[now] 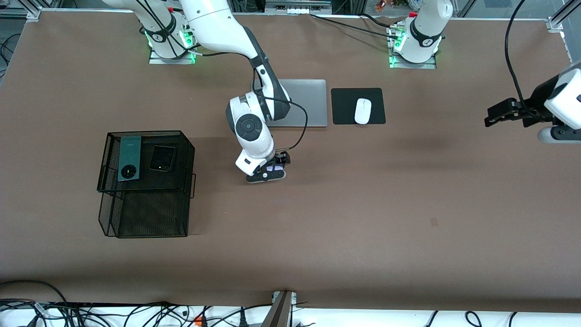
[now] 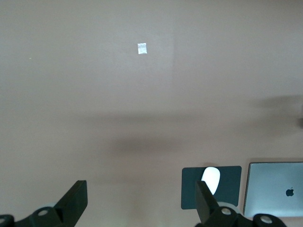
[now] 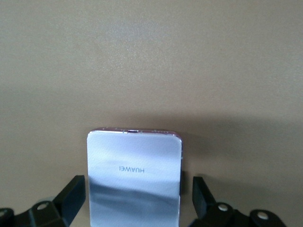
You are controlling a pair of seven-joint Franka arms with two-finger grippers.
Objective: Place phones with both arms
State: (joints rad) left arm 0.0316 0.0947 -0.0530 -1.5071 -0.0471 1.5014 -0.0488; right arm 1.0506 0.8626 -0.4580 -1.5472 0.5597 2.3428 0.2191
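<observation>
While two of the three phones are already seen lying flat on the top shelf of the black mesh rack [image 1: 188, 150], toward the right arm's end of the table, the third has not yet been placed. The long dark green phone [image 1: 129, 158] and the small black phone [image 1: 162, 158] rest side by side on that shelf, apart from each other, and the lower shelf is seen bare. The pale lilac phone [image 3: 135, 177] is found at the middle of the table, nearer to the front camera than the silver laptop [image 1: 308, 102], and the right gripper [image 1: 271, 170] is brought down around it. In the right wrist view the fingers [image 3: 72, 194] are shown straddling the phone's two long edges with a narrow gap on each side, so they are judged to be spread and not yet closed on it. The left gripper [image 1: 501, 113] is held in the air over the left arm's end of the table, its fingers [image 2: 73, 201] spread wide with nothing between them, and that arm is judged to be waiting. What is left, by this reading, is for the lilac phone to be gripped, carried to the rack and set down; the white mouse [image 1: 362, 111] on its black pad [image 1: 345, 106] is left alone.
</observation>
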